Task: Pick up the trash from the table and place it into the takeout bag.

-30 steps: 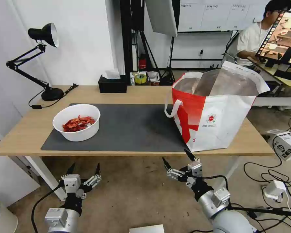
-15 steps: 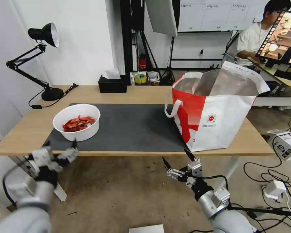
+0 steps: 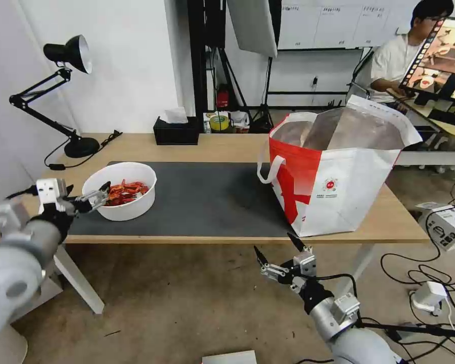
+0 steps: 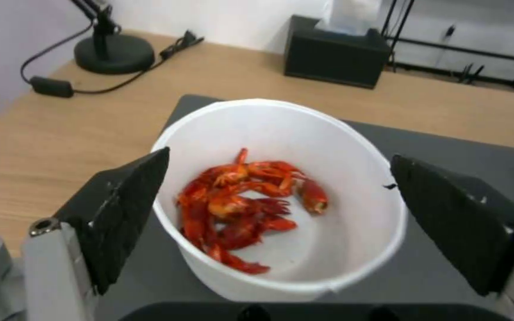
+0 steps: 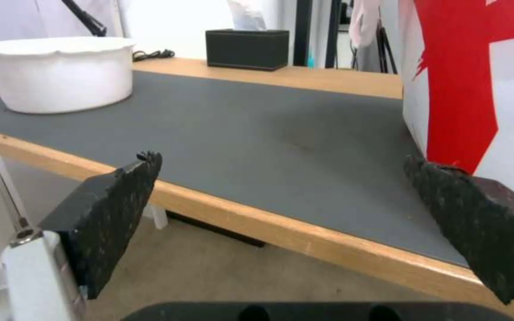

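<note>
table of light wood with a dark grey mat carries everything: one takeout bag standing open at the robot's right end, one white bowl of red shells on the mat's left end, one black tissue box at the back. the step in hand looks like the reach for that bowl, the one piece of trash on view. left gripper hovers at the bowl's near-left rim, jaws spread wide either side of it, touching nothing. next it needs to close on the rim without tipping the shells. right gripper hangs just off the table's front edge, jaws apart, holding nothing.
</note>
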{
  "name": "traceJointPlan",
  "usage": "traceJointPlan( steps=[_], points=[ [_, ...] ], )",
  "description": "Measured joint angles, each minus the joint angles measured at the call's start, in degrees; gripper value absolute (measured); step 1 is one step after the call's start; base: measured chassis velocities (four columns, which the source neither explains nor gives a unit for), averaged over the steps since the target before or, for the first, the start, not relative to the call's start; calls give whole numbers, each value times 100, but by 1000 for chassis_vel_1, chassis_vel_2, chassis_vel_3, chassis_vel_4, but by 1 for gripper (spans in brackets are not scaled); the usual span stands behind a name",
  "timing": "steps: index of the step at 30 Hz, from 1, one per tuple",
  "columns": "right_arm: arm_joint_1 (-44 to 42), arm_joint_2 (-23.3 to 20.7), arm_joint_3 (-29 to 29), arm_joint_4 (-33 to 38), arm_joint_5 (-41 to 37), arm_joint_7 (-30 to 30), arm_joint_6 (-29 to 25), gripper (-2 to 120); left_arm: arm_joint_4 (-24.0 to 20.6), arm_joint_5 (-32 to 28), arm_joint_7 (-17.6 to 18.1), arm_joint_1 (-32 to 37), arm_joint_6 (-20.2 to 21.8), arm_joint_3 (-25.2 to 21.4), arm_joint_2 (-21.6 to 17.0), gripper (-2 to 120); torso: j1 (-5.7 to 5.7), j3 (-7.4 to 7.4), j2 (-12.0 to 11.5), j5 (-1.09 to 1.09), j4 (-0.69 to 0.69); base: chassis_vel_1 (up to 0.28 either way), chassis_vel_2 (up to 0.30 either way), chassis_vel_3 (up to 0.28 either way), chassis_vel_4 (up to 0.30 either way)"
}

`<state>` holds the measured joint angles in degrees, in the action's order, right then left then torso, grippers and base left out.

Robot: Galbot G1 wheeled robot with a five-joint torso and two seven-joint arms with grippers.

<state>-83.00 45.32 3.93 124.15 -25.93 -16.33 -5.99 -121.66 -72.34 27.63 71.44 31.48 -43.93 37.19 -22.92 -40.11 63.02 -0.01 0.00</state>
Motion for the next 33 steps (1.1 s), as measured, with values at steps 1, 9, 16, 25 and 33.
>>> traceJointPlan(
  steps=[1,9,16,25,33],
  points=[
    [0,0,0,0,0,-1,0,100,152,-112,14,-156,104,59,-77,100,0,0,0,1,0,0,0,0,0],
    [0,0,0,0,0,-1,0,100,921,-618,75,-821,579,492,-318,100,0,0,0,0,1,0,0,0,0],
    [0,0,0,0,0,0,0,100,1330,-1087,189,-1287,806,796,-292,100,0,0,0,1,2,0,0,0,0],
    [0,0,0,0,-1,-1,0,100,1917,-1407,764,-2239,1092,1576,-171,100,0,1,0,2,0,0,0,0,0],
    [0,0,0,0,-1,-1,0,100,2250,-1580,1078,-2592,1093,1941,-60,100,0,0,0,1,1,0,0,0,0]
  ],
)
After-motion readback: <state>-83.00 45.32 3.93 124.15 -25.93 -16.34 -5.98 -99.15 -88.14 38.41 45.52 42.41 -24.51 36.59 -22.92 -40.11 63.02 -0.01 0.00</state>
